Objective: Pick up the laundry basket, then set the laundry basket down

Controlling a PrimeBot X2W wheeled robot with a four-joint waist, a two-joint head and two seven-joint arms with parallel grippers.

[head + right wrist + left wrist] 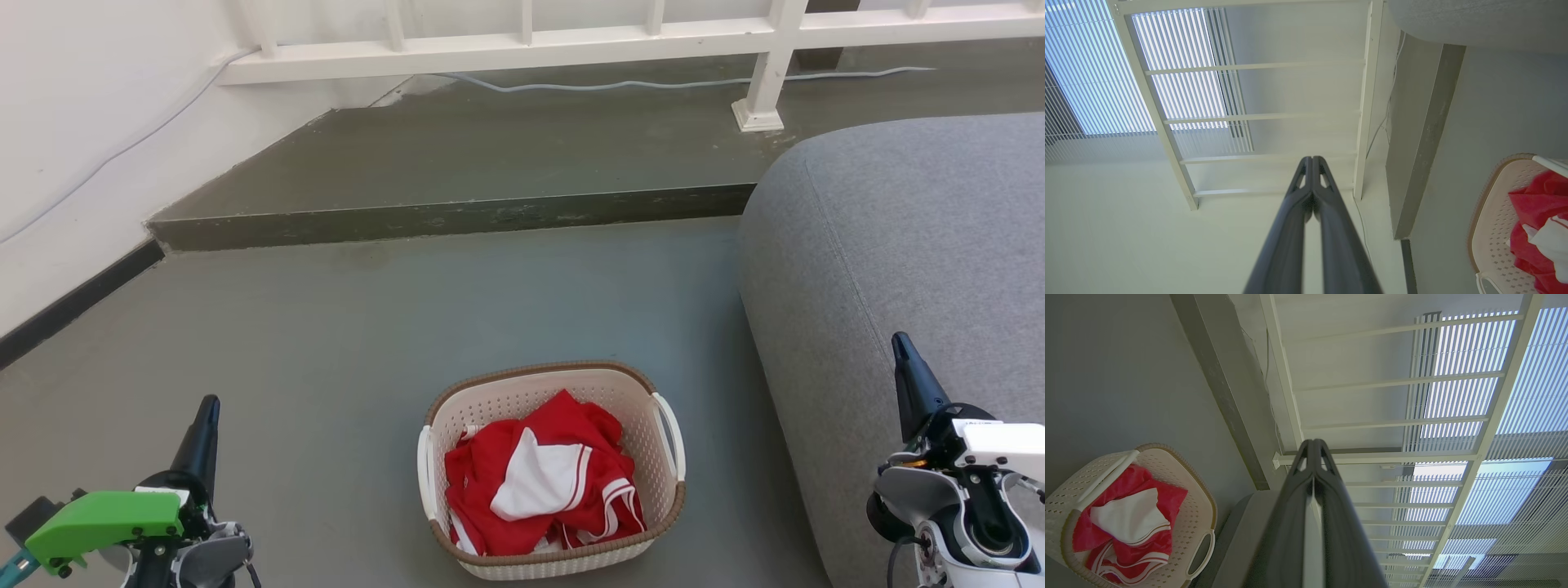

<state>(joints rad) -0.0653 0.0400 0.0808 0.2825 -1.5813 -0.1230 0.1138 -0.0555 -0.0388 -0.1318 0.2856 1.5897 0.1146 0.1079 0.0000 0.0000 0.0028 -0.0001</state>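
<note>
Basket [522,392] of red clothes [571,420] on the floor [367,343], between left gripper [209,406] and right gripper [900,343], fingers of both together.

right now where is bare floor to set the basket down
Bare grey floor runs wide between the cream perforated plastic basket, the dark raised step and the white wall. Tight on the basket's right, beside the grey fabric sofa.

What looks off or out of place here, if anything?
Nothing stands out. The laundry basket sits upright on the floor, red and white clothing bundled inside, none spilled. The left gripper and right gripper are shut, clear of it.
</note>
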